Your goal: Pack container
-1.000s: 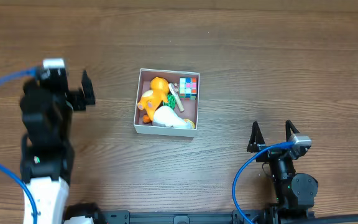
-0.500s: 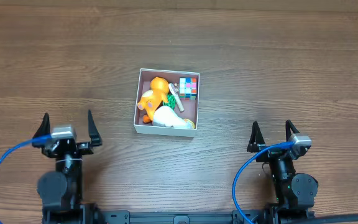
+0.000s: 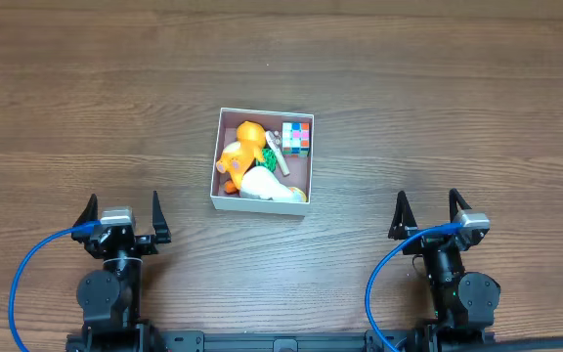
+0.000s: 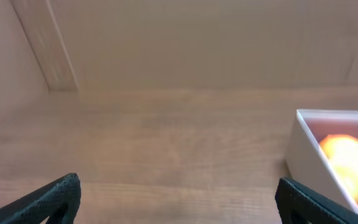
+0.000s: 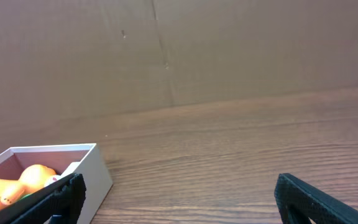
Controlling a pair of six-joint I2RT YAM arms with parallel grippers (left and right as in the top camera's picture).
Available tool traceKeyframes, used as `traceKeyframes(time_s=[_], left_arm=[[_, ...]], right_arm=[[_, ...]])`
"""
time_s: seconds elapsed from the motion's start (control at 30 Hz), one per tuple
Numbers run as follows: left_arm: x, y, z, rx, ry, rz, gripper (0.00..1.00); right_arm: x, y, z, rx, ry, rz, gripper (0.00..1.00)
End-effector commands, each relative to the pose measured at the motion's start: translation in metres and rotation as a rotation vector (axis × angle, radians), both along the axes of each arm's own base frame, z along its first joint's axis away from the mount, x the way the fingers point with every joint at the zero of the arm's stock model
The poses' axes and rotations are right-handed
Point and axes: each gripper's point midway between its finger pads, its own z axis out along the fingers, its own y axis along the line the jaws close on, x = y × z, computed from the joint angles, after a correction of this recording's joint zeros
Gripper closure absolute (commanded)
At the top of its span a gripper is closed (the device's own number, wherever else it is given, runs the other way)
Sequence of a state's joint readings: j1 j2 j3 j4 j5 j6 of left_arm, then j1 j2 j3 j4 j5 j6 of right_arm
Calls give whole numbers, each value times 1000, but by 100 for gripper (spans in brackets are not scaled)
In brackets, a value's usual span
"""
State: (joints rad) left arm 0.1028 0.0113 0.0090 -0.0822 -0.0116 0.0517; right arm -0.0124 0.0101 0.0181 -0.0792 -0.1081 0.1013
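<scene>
Jaws wide on left hand point(image 3: 122, 199), right hand point(image 3: 426, 197).

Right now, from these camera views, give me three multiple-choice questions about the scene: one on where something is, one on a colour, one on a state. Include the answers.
1. In the overhead view, where is the multicoloured cube?
A) in the container's top-right corner
B) in its bottom-left corner
C) outside it

2. What colour are the container's outer walls?
A) blue
B) white
C) black

3. How do the left gripper and right gripper stand?
A) both shut
B) left shut on a toy
C) both open, holding nothing

Answers:
1 A: the cube sits inside, against the top and right walls.
2 B: the walls show white from overhead and in both wrist views.
3 C: each pair of fingers is spread with nothing between.
</scene>
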Motion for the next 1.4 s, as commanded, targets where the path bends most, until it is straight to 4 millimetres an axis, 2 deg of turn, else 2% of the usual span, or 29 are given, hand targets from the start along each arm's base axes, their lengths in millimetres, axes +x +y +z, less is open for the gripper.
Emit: traceKeyframes(time_s=[0.0, 1.37], left_arm=[[0, -1, 1, 9, -7, -5, 0], [0, -2, 1, -7, -8, -14, 0]], right_arm=[[0, 1, -2, 3, -3, 8, 0], [0, 1, -2, 3, -3, 8, 0]])
